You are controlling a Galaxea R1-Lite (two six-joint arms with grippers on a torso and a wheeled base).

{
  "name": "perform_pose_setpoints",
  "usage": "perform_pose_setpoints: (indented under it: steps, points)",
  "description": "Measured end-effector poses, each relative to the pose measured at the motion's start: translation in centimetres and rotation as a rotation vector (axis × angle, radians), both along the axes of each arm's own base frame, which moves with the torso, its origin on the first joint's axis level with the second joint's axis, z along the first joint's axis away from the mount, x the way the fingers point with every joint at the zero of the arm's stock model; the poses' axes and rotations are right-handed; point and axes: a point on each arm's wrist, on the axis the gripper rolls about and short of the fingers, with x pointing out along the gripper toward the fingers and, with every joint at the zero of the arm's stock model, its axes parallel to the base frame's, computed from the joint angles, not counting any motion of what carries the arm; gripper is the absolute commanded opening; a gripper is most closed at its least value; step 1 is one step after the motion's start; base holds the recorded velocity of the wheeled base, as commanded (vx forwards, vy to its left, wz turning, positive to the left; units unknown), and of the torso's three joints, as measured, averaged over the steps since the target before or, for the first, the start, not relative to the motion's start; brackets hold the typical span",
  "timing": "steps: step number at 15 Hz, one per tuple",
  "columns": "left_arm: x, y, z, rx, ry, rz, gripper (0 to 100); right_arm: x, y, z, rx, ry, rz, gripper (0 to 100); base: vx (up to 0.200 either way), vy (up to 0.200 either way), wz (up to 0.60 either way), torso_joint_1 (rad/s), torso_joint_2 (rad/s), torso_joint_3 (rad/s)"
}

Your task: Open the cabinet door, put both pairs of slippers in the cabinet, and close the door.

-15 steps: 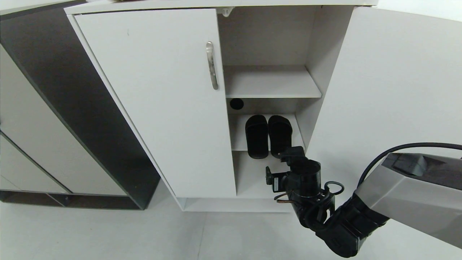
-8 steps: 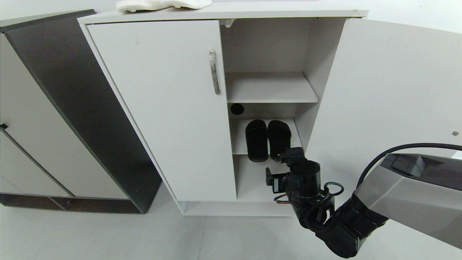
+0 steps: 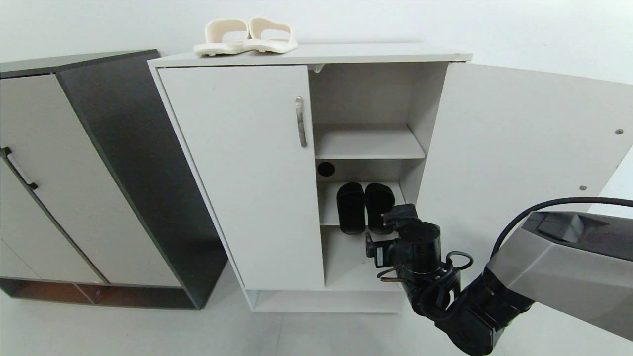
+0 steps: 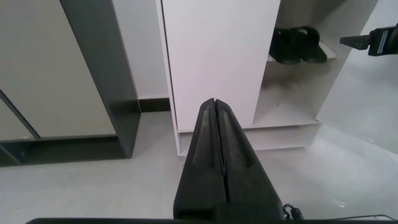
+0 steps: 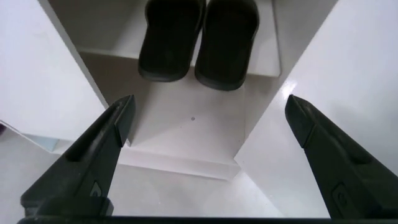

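Note:
A white cabinet has its right door (image 3: 514,148) swung wide open and its left door (image 3: 247,173) closed. A black pair of slippers (image 3: 365,206) (image 5: 198,40) (image 4: 298,45) lies side by side on the middle shelf. A cream pair of slippers (image 3: 246,35) rests on the cabinet top. My right gripper (image 3: 398,215) (image 5: 210,104) hangs open and empty just in front of the opening, a little below the black pair's heels. My left gripper (image 4: 214,102) is shut and empty, over the floor before the closed door.
A dark grey cabinet (image 3: 123,163) stands a little to the left of the white one. The upper shelf (image 3: 368,143) and bottom shelf (image 3: 346,262) are bare. The open door bounds the space to the right of my right arm. Pale floor (image 3: 198,331) lies in front.
The head camera has moved, so the whole picture slid downward and the cabinet top with the cream pair came into view. The black pair stays on its shelf.

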Motion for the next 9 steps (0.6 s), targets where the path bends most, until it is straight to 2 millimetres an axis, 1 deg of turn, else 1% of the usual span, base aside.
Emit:
perform_pose_setpoints:
  steps: [2, 4, 9]
  points:
    - [0.0, 0.0, 0.0, 0.004, 0.001, -0.001, 0, -1.4, 0.0, -0.2, -0.007, -0.029, 0.122, 100, 0.000, 0.000, 0.00, 0.004, 0.00, 0.025]
    - [0.0, 0.0, 0.0, 0.004, 0.001, -0.001, 0, -2.5, -0.2, -0.6, -0.029, -0.020, 0.179, 100, 0.000, 0.000, 0.00, 0.000, 0.00, 0.000]
    - [0.0, 0.0, 0.0, -0.001, 0.001, -0.001, 0, -2.9, -0.3, -1.4, -0.056, -0.021, 0.192, 100, 0.000, 0.000, 0.00, 0.000, 0.00, 0.000]
